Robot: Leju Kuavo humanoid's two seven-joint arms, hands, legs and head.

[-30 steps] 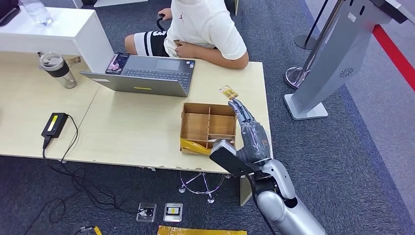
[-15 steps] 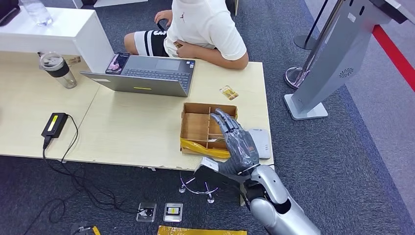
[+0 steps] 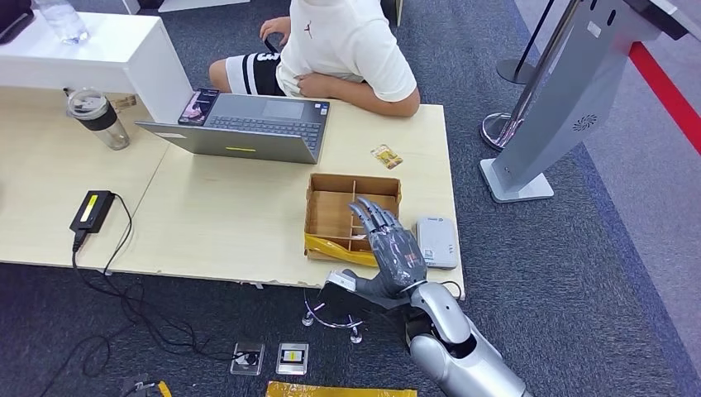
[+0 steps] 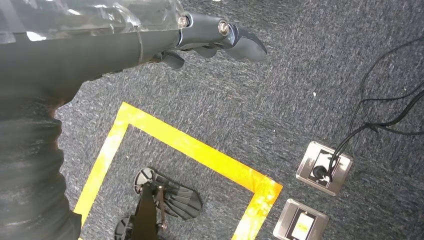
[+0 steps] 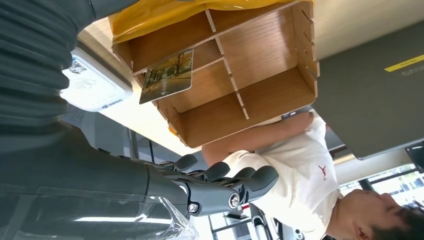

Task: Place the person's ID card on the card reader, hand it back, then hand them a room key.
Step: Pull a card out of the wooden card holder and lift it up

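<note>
The small yellowish ID card (image 3: pixel 386 156) lies flat on the pale laminate table (image 3: pixel 231 219), right of centre, beyond the divided wooden tray (image 3: pixel 331 213). A picture-printed room key (image 5: pixel 167 76) rests in one tray compartment. The rounded white card reader (image 3: pixel 436 241) sits beside the tray. The right hand (image 3: pixel 389 241) hovers above the tray, fingers extended, grasping nothing. The left hand (image 4: pixel 210 40) hangs empty over grey carpet.

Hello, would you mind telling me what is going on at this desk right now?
The robot's right hand hovers with fingers spread and empty over the divided wooden tray, which holds a card with a picture of trees. A white card reader lies on the pale wooden table beside the tray, and a small yellowish card lies nearer the seated person in a white shirt. The left hand hangs over the carpet, holding nothing.
</note>
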